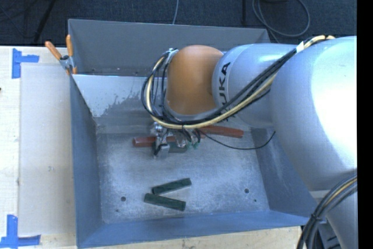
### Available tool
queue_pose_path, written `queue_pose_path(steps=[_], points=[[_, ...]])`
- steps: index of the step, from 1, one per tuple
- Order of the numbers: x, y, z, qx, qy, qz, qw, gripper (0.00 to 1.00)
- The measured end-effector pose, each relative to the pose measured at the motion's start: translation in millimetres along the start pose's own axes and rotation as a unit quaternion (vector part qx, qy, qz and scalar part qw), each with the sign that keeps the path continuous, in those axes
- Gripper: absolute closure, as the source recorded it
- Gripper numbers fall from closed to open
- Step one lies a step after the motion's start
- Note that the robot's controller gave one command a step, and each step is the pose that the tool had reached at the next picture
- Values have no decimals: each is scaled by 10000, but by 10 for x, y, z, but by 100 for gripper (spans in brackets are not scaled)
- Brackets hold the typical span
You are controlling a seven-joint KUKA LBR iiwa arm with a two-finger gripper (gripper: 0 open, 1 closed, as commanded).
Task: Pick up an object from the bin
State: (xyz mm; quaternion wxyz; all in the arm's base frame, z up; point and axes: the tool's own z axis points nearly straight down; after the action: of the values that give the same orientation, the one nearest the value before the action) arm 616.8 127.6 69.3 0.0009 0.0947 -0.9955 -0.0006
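Gripper (pixel 165 144) sits low at floor of bin (pixel 87 143), close to back wall, under orange wrist cover (pixel 189 81). Can't tell if it's clenched or released, since cover & cables hide it.

Reddish-brown stick (pixel 141 141) lies flat right at gripper, one end poking out on its view-left side. A reddish length (pixel 228 132) shows on gripper's other side, under arm (pixel 303 102). Prob same stick, not sure. Touching or just beside gripper: can't tell.

Nearer green stick (pixel 172 185) & farther green stick (pixel 165 202), both dark, lie flat near each other, well apart from gripper, toward front wall.

Progress, my guess: gripper down by reddish-brown stick, approach approx done. Nothing seen lifted. Grasp unconfirmed; lift & carry-out left.
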Motion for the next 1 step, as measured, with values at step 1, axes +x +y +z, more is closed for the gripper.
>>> queue_pose_path(steps=[1], points=[[253,9,5,3,9,-2812,9597,100]])
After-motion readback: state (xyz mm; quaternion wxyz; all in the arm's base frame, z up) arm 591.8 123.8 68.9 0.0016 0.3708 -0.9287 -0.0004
